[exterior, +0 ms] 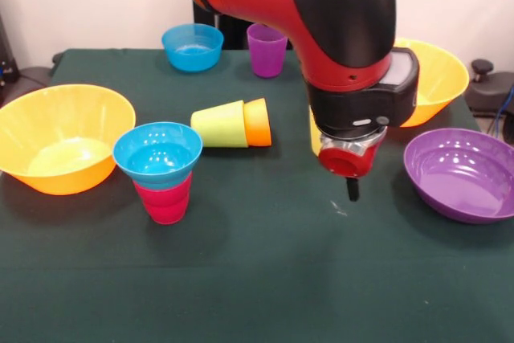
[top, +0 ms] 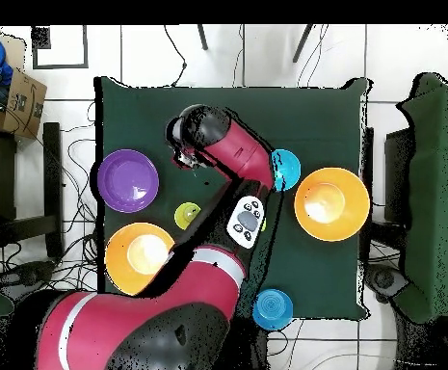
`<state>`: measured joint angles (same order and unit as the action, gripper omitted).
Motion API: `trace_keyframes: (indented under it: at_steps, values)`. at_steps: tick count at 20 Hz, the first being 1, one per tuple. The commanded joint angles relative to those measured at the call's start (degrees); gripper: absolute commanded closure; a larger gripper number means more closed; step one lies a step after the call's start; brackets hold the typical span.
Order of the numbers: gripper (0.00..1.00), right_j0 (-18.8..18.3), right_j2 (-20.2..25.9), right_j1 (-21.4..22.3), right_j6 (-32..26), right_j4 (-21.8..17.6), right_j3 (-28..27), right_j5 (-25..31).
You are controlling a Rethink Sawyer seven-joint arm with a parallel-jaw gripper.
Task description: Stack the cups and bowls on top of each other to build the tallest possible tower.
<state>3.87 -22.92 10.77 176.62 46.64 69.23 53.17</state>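
Front camera low across the table (exterior: 265, 279), overhead camera straight down, both sharing tabletop

so the table (exterior: 265, 279) has a dark green cloth. Orange bowl (exterior: 60, 138) at 9 o'clock, another orange bowl (exterior: 438, 78) at 2. Glossy purple bowl (exterior: 462, 174) at 3. Cyan bowl (exterior: 157, 154) sits on a red cup (exterior: 166, 202). Lime green cup (exterior: 218, 124) nested with an orange cup (exterior: 258, 122), centre. Deeper blue bowl (exterior: 193, 46) and purple cup (exterior: 267, 50) at 12. Arm (exterior: 321, 22) is red and black.
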Motion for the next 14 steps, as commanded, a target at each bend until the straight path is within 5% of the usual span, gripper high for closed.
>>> trace_keyframes:
  at_steps: [1,6,7,14]
  values:
    - [0.0,0.1,10.2,-1.5,0.9,-1.3,0.3,-1.8]
    - [0.0,0.1,11.7,-1.8,3.0,-0.1,-0.7,-2.0]
    - [1.0,0.1,11.8,-1.8,3.8,-0.4,-1.1,-1.8]
    - [1.0,-0.7,12.8,-1.9,3.0,-0.1,-1.0,-3.3]
